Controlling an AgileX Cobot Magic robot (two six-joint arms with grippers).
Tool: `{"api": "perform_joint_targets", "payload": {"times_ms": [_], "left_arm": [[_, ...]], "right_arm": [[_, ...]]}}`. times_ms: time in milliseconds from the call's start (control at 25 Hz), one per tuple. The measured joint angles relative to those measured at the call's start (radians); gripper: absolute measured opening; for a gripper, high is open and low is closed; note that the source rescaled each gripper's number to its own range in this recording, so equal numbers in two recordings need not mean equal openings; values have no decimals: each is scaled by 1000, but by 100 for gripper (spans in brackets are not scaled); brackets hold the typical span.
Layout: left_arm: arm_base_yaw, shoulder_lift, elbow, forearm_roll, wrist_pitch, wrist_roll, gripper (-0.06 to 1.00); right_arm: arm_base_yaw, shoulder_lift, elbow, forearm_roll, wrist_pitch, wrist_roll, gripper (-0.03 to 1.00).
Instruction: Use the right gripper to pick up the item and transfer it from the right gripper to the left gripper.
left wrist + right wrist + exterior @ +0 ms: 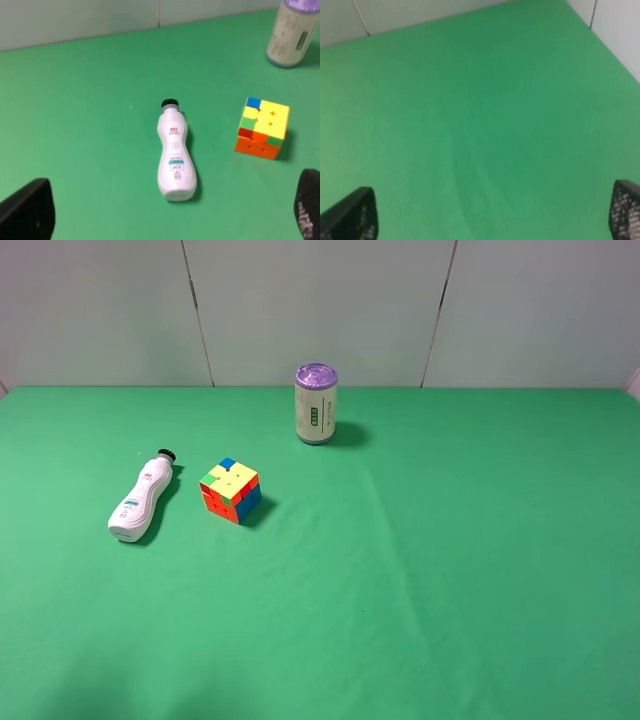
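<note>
Three items rest on the green cloth. A white bottle (141, 502) with a black cap lies on its side at the left. A multicoloured puzzle cube (230, 490) sits just right of it. A pale can with a purple lid (316, 404) stands upright further back. The left wrist view shows the bottle (174, 152), the cube (262, 127) and the can (292, 32) ahead of my left gripper (167, 220), which is open and empty. My right gripper (488, 215) is open and empty over bare cloth. Neither gripper shows in the exterior high view.
The green cloth (450, 570) covers the whole table and ends at a white panelled wall (320, 300) at the back. The right wrist view shows only cloth and a wall (620, 30) at the table's edge.
</note>
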Motion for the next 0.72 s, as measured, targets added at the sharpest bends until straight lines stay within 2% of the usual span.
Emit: {"api": "perform_joint_targets", "payload": {"times_ms": [160, 320, 720], "left_arm": [[0, -74, -8, 0, 138, -37, 98], [0, -81, -8, 1, 225, -43, 98], [0, -83, -9, -1, 253, -43, 98]], "right_arm": [[0, 0, 0, 0, 0, 0, 100], [0, 0, 0, 0, 0, 0, 100], [0, 0, 0, 0, 0, 0, 100]]}}
